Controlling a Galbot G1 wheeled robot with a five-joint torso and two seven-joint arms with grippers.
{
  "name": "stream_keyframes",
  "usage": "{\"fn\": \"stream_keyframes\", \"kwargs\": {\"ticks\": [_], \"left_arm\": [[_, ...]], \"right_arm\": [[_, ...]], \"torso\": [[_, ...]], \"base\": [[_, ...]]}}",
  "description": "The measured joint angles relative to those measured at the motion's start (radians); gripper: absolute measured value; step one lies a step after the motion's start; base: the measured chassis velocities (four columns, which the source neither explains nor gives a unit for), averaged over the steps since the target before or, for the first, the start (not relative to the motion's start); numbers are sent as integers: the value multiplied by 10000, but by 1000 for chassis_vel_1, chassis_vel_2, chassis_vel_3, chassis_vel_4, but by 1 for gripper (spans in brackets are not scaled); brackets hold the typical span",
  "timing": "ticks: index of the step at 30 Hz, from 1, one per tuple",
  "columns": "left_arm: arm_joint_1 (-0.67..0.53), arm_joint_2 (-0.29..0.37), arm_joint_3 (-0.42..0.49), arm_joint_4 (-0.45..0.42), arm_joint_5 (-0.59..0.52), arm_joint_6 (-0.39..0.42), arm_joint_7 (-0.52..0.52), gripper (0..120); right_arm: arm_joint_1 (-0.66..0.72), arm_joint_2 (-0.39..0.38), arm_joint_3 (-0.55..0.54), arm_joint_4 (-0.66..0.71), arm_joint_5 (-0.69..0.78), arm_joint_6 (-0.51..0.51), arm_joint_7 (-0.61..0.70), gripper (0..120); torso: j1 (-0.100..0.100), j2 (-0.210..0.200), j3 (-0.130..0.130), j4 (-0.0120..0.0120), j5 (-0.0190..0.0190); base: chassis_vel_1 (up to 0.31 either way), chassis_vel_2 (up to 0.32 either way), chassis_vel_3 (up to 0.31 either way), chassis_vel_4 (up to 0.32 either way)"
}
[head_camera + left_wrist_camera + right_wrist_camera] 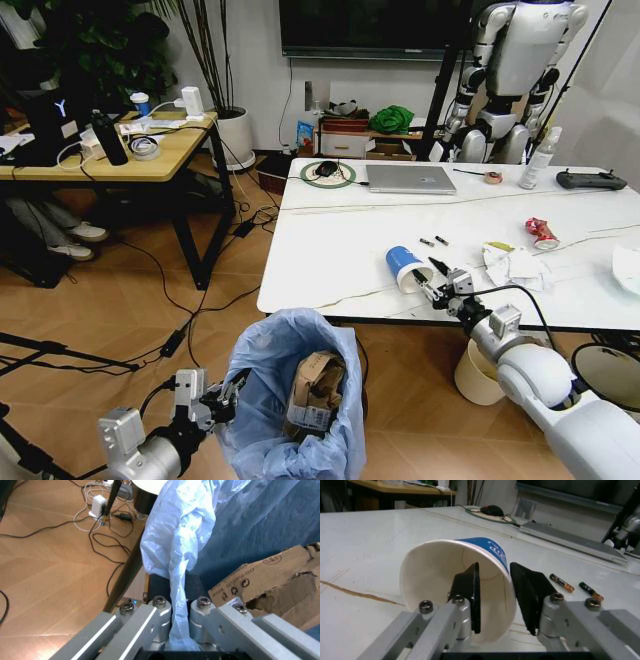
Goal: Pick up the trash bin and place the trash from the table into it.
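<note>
The trash bin [262, 400], lined with a crinkled light-blue bag [175, 536], hangs off the floor in front of the table [340, 240]. My left gripper [228, 388] is shut on its rim, the bag pinched between the fingers [159, 609]. Folded brown cardboard [315, 388] stands inside it. A blue-white paper cup [403, 266] lies on its side near the table's front edge. My right gripper [495, 568] is open at the cup's mouth, one finger inside and one outside the wall. A red wrapper [541, 232] and white tissues [515, 266] lie farther right.
At the table's far side are a silver laptop [410, 178], a spray bottle [538, 160] and a black controller [590, 180]. A cream bucket [478, 375] and a dark bin [610, 372] stand under the table. A wooden desk [110, 150] and floor cables [180, 300] are on the left.
</note>
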Motion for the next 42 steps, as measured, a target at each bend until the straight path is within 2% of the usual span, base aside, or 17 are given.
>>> {"fn": "stream_keyframes", "kwargs": {"ticks": [7, 14, 19, 23, 24, 26, 29, 31, 36, 42], "left_arm": [[5, 1, 88, -17, 44, 0, 7, 0], [-5, -5, 234, -2, 121, 1, 12, 0], [18, 23, 251, -11, 136, 1, 12, 0], [-7, 38, 347, -8, 173, 0, 10, 0], [-12, 42, 378, -1, 185, 0, 10, 0], [-13, 48, 383, 2, 186, 0, 9, 0], [-56, 107, 397, 7, 167, -2, 0, 0], [-76, 98, 440, 7, 141, -5, -1, 0], [-35, 50, 472, -18, 135, -13, 31, 0], [-71, 55, 346, -132, -169, -33, -54, 0]], "right_arm": [[6, -6, 0, -33, 0, 55, -167, 0], [-177, -59, 141, 31, 42, 214, -232, 0], [-285, -346, 415, 940, 609, 311, -226, 0], [-293, -1197, 761, 2825, 1865, 249, -201, 0], [-351, -1620, 857, 3547, 2335, 172, -196, 0], [-374, -1743, 872, 3730, 2456, 157, -196, 0], [-495, -2855, 886, 4921, 3337, 118, -544, 0], [-354, -3307, 739, 5431, 3799, 106, -901, 0], [-348, -3758, 509, 5933, 4123, 125, -1658, 0], [-1217, -3935, 347, 5773, 3215, 464, -2595, 0]], "torso": [[0, 0, 0, 1, -1], [0, 0, 0, 0, 1], [0, 0, 0, -1, 3], [0, 0, 0, 1, -5], [-1, 0, -1, 2, -4], [-1, 0, -1, 1, -2], [-1, 1, -1, -1, 0], [-1, 1, -1, -1, -2], [-1, 0, -1, 3, 0], [-1, 1, -1, 0, 2]], "base": [[0, 0, 0, 0], [0, 0, 0, 0], [0, 0, 0, 0], [0, 0, 0, 0], [0, 0, 0, 0], [0, 0, 0, 0], [0, 0, 0, 0], [0, 0, 0, 0], [0, 0, 0, 0], [0, 0, 0, 0]]}}
